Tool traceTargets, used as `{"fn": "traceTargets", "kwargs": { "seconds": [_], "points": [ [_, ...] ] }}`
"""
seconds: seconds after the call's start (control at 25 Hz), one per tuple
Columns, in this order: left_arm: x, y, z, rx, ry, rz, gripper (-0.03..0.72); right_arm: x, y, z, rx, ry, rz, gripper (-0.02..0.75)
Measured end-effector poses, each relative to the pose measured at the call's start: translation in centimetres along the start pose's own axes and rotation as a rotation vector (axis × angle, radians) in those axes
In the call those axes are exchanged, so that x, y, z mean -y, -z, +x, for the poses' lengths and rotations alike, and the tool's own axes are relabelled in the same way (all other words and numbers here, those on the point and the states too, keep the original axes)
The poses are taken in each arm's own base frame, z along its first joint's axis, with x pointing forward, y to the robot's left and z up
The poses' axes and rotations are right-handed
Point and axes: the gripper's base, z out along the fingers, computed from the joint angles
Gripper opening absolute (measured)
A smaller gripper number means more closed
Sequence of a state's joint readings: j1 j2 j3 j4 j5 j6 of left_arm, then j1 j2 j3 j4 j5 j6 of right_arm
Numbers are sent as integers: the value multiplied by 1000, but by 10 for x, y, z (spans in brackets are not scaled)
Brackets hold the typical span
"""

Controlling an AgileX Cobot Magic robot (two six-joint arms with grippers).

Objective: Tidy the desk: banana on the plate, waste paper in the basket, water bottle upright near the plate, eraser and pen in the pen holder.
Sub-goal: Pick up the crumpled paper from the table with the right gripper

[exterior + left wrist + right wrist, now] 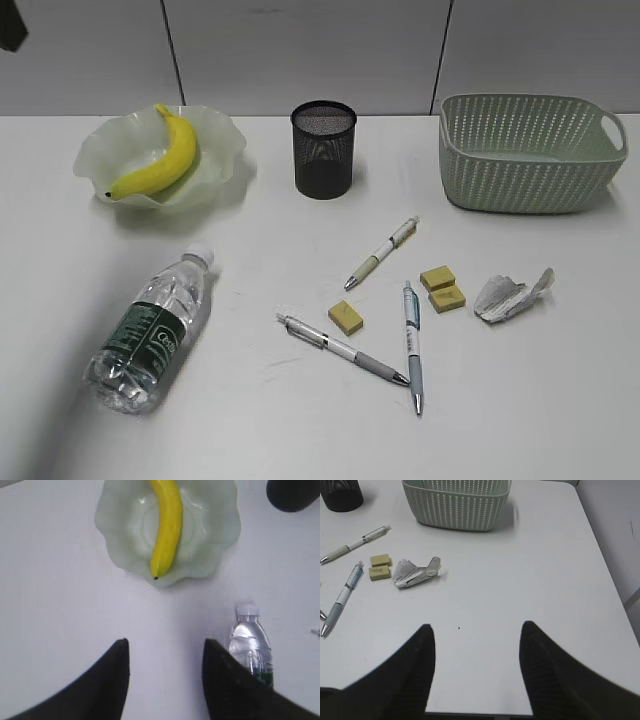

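Note:
The banana (160, 158) lies in the wavy-rimmed plate (222, 132) at the back left; both show in the left wrist view, banana (166, 525) and plate (215, 535). The water bottle (150, 330) lies on its side on the desk (540, 400), cap toward the plate. The black pen holder (323, 148) stands at the back middle. Three pens (382, 252) (343, 349) (412, 344) and three yellow erasers (346, 317) (438, 277) (447, 297) lie in the middle. The waste paper (510, 296) lies right of them. The basket (530, 150) stands back right. My left gripper (166, 645) is open and empty, left of the bottle (251, 642). My right gripper (477, 627) is open and empty above the desk's front right.
Of my grippers, only the left one's tip shows in the exterior view. In the right wrist view the basket (457, 505), waste paper (415, 572), two erasers (380, 566) and two pens (355, 543) lie ahead to the left; the desk's right edge (605, 550) runs near a wall.

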State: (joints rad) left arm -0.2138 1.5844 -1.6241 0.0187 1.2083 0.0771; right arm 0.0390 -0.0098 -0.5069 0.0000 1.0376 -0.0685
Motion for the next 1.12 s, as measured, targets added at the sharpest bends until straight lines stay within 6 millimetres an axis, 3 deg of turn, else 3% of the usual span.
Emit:
{"fn": "traceTargets", "kwargs": {
  "seconds": [0.12,0.24,0.32,0.52,0.64,0.84,1.0,1.12],
  "points": [
    [1,36,25,56,25,-4,352,0,0,0,0,0,0,435],
    [4,64,64,89,46,-6,351,0,0,0,0,0,0,435],
    [7,80,96,115,55,-7,347,0,0,0,0,0,0,435],
    [13,98,184,207,59,-14,346,0,0,0,0,0,0,435],
    [17,100,230,286,60,-19,346,0,0,0,0,-3,-5,435],
    [22,90,288,415,62,-26,346,0,0,0,1,-3,-5,435],
    [25,76,320,480,63,-30,346,1,-2,-8,6,24,0,435],
    [27,75,332,558,65,-26,343,0,-13,-26,-31,75,-24,435]
  ]
}}
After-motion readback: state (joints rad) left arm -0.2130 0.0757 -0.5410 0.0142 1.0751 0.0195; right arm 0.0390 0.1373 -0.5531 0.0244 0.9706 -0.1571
